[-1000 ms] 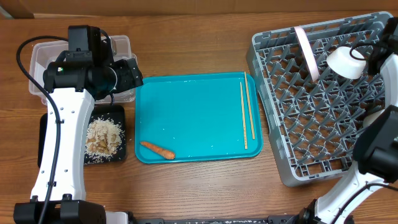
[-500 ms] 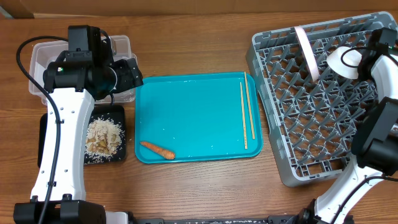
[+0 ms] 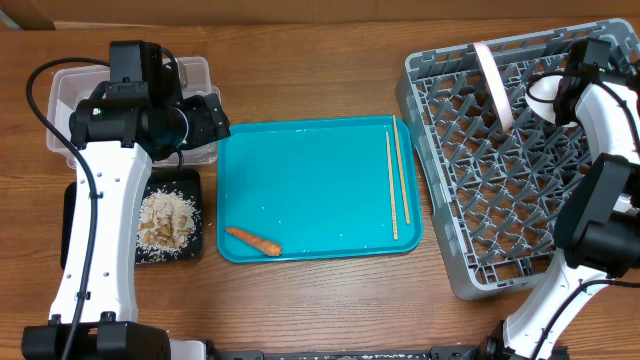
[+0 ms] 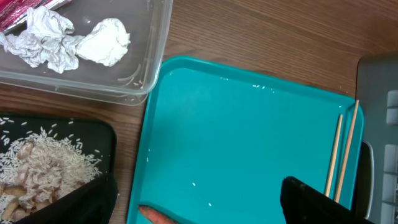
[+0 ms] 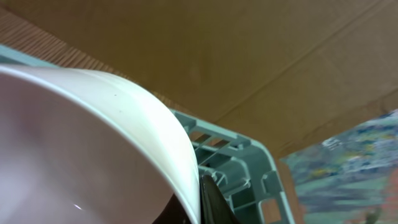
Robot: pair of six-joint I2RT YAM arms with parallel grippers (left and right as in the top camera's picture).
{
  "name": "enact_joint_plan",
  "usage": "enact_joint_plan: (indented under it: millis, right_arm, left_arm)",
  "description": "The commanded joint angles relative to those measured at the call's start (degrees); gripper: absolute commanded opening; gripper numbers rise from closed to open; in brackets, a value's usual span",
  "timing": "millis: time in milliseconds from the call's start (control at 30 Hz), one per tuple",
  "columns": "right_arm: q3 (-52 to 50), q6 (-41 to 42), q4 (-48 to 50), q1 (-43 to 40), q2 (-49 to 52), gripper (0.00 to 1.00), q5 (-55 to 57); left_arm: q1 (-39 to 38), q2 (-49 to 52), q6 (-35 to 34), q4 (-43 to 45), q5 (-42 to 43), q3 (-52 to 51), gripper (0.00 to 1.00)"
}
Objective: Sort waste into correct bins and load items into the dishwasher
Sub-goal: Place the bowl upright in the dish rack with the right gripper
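My right gripper (image 3: 562,88) is shut on the rim of a small white bowl (image 3: 543,95) and holds it over the back right part of the grey dish rack (image 3: 480,200). In the right wrist view the bowl (image 5: 93,137) fills the left side, with one dark finger (image 5: 212,204) pressed against its rim. A white plate (image 3: 493,80) stands on edge in the rack. My left gripper (image 3: 205,122) is open and empty above the teal tray's left corner, its fingers (image 4: 314,200) wide apart. The chopsticks (image 3: 396,185) and the carrot (image 3: 252,241) lie on the teal tray (image 3: 310,180).
The clear tub (image 3: 60,95) holds crumpled tissue (image 4: 62,37) and a red wrapper (image 4: 18,11). The black tray (image 3: 75,215) holds food scraps (image 3: 167,220). A cardboard wall (image 5: 217,56) stands behind the rack.
My right gripper has shifted the bowl slightly left over the rack's back right corner and its forearm has swung. The left arm has not moved.
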Motion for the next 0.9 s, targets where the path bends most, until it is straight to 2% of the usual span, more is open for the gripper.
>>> enact_joint_plan:
  millis: [0, 100, 233, 433, 867]
  right_arm:
    - [-1.07, 0.09, 2.10, -0.42, 0.11, 0.04, 8.94]
    - [-0.83, 0.02, 6.12, -0.42, -0.04, 0.04, 13.62]
    - [-0.83, -3.37, 11.17, -0.63, -0.02, 0.04, 11.80]
    - [-0.92, -3.34, 12.35, -0.94, 0.17, 0.04, 5.60]
    - [-0.94, -4.52, 13.64, -0.79, 0.74, 0.04, 2.99]
  left_arm:
    - [-0.02, -0.07, -0.57, 0.26, 0.33, 0.44, 0.86]
    - [-0.02, -0.07, -0.59, 0.35, 0.33, 0.44, 0.86]
    - [-0.02, -0.07, -0.57, 0.35, 0.33, 0.44, 0.86]
    - [-0.02, -0.07, -0.57, 0.35, 0.35, 0.44, 0.86]
    - [-0.02, -0.07, -0.59, 0.31, 0.74, 0.44, 0.86]
